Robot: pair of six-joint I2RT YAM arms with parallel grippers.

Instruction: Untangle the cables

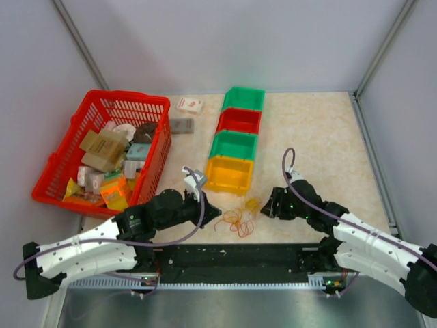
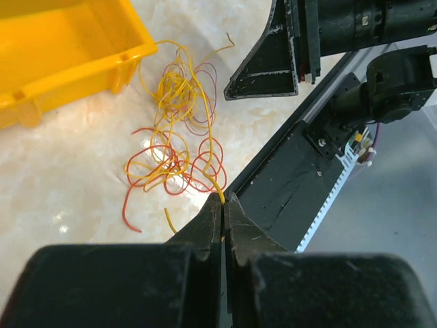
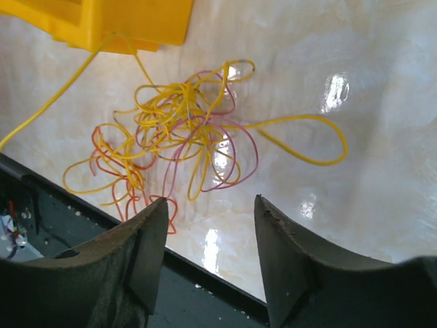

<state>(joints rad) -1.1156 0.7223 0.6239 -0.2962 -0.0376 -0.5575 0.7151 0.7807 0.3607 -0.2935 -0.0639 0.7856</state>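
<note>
The cables [image 3: 184, 137] are yellow, red-orange and pinkish purple, all mixed up. Right beside them is the yellow bin [image 1: 227, 184]. Behind the yellow bin I see the near green bin [image 1: 233, 145], then the red bin [image 1: 239, 121], then the far green bin [image 1: 244, 99]. Left of the yellow bin is the red basket [image 1: 130, 98]. The table [image 1: 314, 137] is cream with soft marble swirls. My left gripper [image 2: 224, 201] and my right gripper [image 3: 210, 200] are black. My left arm [image 1: 89, 249] and my right arm [image 1: 372, 246] are white.

The tangled cables [image 3: 184, 137] are seen on the tabletop [image 3: 355, 89] just ahead of the spread pincer [image 3: 212, 205]; a yellow bin [image 3: 116, 20] is seen farther ahead, leftward.
</note>
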